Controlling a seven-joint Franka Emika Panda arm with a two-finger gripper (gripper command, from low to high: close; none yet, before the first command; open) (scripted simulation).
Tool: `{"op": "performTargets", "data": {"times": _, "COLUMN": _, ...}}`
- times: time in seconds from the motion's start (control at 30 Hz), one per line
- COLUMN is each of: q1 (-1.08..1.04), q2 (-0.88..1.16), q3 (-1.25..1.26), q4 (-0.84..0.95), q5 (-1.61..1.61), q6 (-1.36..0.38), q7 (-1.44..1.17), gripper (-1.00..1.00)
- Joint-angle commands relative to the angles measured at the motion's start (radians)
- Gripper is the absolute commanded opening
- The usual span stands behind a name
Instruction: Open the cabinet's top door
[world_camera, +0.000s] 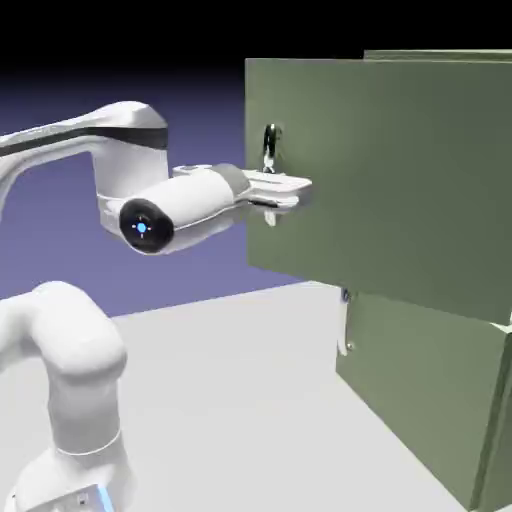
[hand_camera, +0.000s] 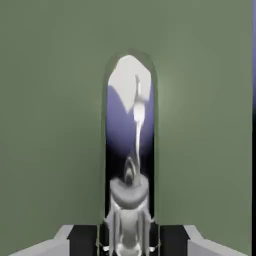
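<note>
Fingers: closed on the handle (hand_camera: 129, 150) of the top door (world_camera: 400, 180); in the hand view the shiny curved bar fills the middle, its lower end seated between the two fingers (hand_camera: 75, 237) at the bottom edge.
Gripper: the gripper (world_camera: 285, 192) reaches level from the exterior view's left and meets the bar low on its length.
Handle: upright silver bar near the free edge of the top door, its upper end showing above the hand.
Top door: swung out from the cabinet (world_camera: 440, 400); its free edge stands well forward of the lower door (world_camera: 420, 390), which sits flush and shut.
Step in hand: judged to be the pull, with the door partly open and the task well along but not finished.
Next move: calls for drawing the handle further out along the door's arc, with the wrist turning to follow the hinge.
Risk: a straight pull could twist the bar out of the grip.
Counter: the counter (world_camera: 230, 400) is pale grey below the arm.
</note>
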Motion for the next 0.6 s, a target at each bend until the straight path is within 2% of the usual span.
{"op": "performTargets", "data": {"times": 0.0, "q1": -0.020, "q2": -0.009, "q3": -0.025, "q4": 0.002, "q5": -0.031, "q6": -0.045, "q7": 0.012, "gripper": -1.00}}
{"op": "performTargets", "data": {"times": 0.3, "q1": -0.115, "q2": -0.018, "q3": -0.296, "q4": 0.109, "q5": -0.311, "q6": -0.436, "q7": 0.063, "gripper": -1.00}}
{"op": "performTargets", "data": {"times": 0.57, "q1": -0.020, "q2": 0.041, "q3": -0.543, "q4": 0.345, "q5": -0.510, "q6": -0.783, "q7": 0.076, "gripper": -1.00}}
